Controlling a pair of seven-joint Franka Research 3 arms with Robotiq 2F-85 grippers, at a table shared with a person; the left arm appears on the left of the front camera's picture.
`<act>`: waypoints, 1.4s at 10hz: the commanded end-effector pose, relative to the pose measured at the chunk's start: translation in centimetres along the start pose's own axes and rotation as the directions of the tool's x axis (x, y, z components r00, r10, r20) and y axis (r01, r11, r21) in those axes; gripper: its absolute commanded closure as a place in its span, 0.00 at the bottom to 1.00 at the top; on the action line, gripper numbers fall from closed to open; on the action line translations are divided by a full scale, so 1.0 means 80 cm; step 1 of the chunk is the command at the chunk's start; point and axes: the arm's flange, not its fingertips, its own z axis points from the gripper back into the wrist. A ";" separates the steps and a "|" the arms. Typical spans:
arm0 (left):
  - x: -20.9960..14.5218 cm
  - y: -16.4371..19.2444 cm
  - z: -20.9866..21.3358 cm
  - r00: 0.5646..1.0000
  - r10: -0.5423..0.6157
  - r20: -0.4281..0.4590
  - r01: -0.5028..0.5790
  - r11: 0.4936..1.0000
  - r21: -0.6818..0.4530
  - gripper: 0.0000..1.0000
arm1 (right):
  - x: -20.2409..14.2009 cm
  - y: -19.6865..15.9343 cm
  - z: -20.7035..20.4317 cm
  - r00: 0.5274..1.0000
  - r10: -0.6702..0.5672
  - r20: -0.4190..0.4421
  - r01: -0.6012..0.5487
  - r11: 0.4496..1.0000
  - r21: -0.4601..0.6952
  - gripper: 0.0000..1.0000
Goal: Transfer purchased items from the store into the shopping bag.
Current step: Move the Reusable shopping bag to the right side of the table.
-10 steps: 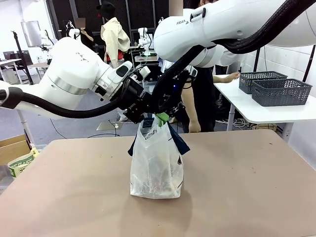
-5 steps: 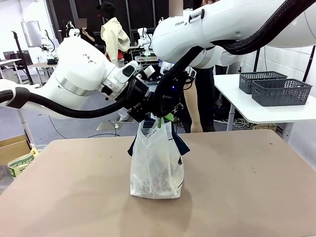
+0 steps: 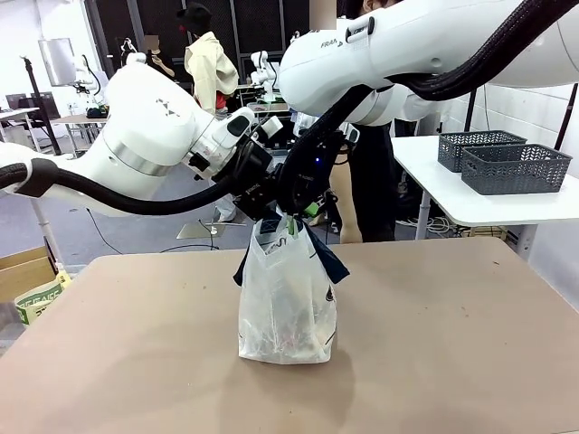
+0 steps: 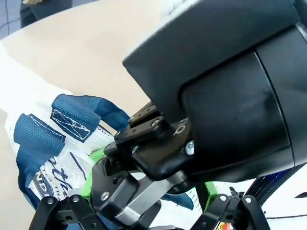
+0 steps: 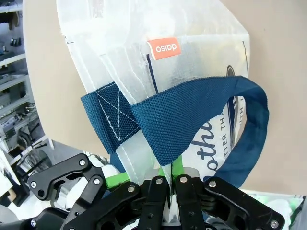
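Note:
The shopping bag [image 3: 288, 303], translucent white with navy strap handles, stands upright mid-table. Purchased items show dimly as shapes [image 3: 285, 336] at its bottom. My right gripper [image 5: 170, 178] is shut on the bag's top rim beside a navy strap [image 5: 192, 120], and in the front view it hangs over the bag's mouth [image 3: 297, 210]. My left gripper [image 3: 262, 201] hovers just left of it, open, its fingers [image 4: 62, 211] spread around the right gripper's black body [image 4: 144, 167] and gripping nothing. Two dark grey lattice baskets [image 3: 511, 167] sit on a side table; which one is the store I cannot tell.
The white side table [image 3: 470, 203] stands at the far right, beyond my tan table [image 3: 434, 344]. A person [image 3: 366, 181] stands behind the bag at the far edge. A cardboard box [image 3: 25, 271] and a green-printed pack [image 3: 38, 297] lie off the left edge.
My left arm has shifted slightly, its gripper still open. The person's arm has drawn back from the side table. The right gripper keeps its hold.

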 end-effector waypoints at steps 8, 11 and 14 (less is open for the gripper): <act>-0.016 -0.004 -0.026 0.996 0.006 -0.090 -0.003 0.999 0.034 0.37 | 0.000 0.001 -0.007 1.000 -0.017 -0.006 0.017 1.000 -0.010 1.00; -0.022 -0.001 -0.022 0.997 0.013 -0.080 -0.008 0.998 0.054 0.93 | 0.000 -0.004 -0.004 0.999 -0.032 0.005 0.032 0.999 0.005 1.00; -0.025 0.003 -0.015 0.998 0.018 -0.063 -0.014 0.998 0.059 1.00 | -0.001 -0.010 0.005 0.999 -0.045 0.021 0.044 0.999 0.029 1.00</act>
